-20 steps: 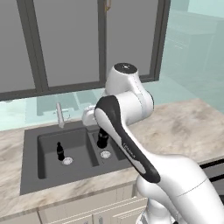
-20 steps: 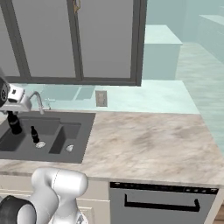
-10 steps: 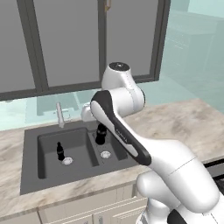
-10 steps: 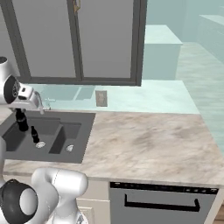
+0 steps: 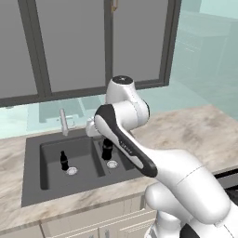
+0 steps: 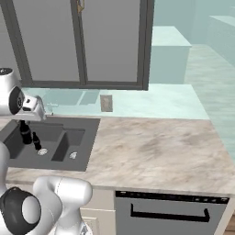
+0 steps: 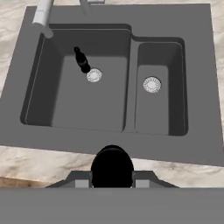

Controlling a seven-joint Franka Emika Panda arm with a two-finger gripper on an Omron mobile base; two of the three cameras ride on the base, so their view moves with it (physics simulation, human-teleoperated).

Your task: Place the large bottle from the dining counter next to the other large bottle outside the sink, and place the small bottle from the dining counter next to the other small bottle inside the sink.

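Holding the small bottle (image 5: 107, 148) tight between its fingers, the gripper (image 5: 107, 145) hangs above the sink (image 5: 32, 186). The other small bottle (image 7: 81, 60) stands inside the bigger basin, beside a drain (image 7: 93, 75).

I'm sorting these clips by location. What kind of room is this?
A simulated kitchen, most likely: a dark grey two-basin sink with a slim metal faucet is set in a beige marble-patterned countertop, with what looks like a dishwasher front below.
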